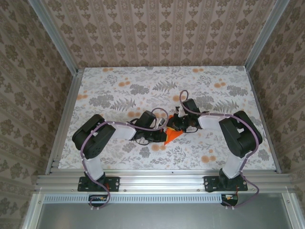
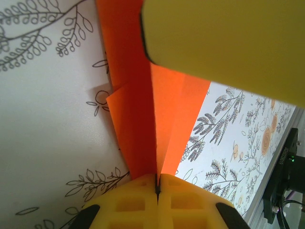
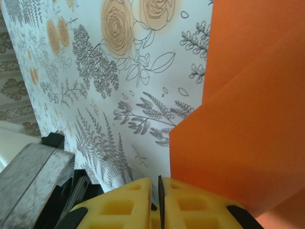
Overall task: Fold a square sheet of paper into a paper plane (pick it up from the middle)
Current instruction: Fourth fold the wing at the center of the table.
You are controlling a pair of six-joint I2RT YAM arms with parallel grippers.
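— What sits at your fingertips?

— My right gripper (image 3: 159,187) is at six o'clock. Its two yellow pads (image 3: 125,206) stand almost together, with just a thin dark slit between them.

— And the sheet of paper?

— The orange sheet of paper (image 3: 248,119) fills my view from one to five o'clock. It lies in layers. One folded edge slants from the centre up toward two o'clock, and another layer shows above it. It runs down behind the pad at five o'clock. I cannot tell whether any of it is in the slit.

— The rest?

— The flowered tablecloth (image 3: 119,86) spreads from nine to twelve o'clock. Around eight o'clock there is a grey block (image 3: 28,181) with black parts beside it, too blurred to name.
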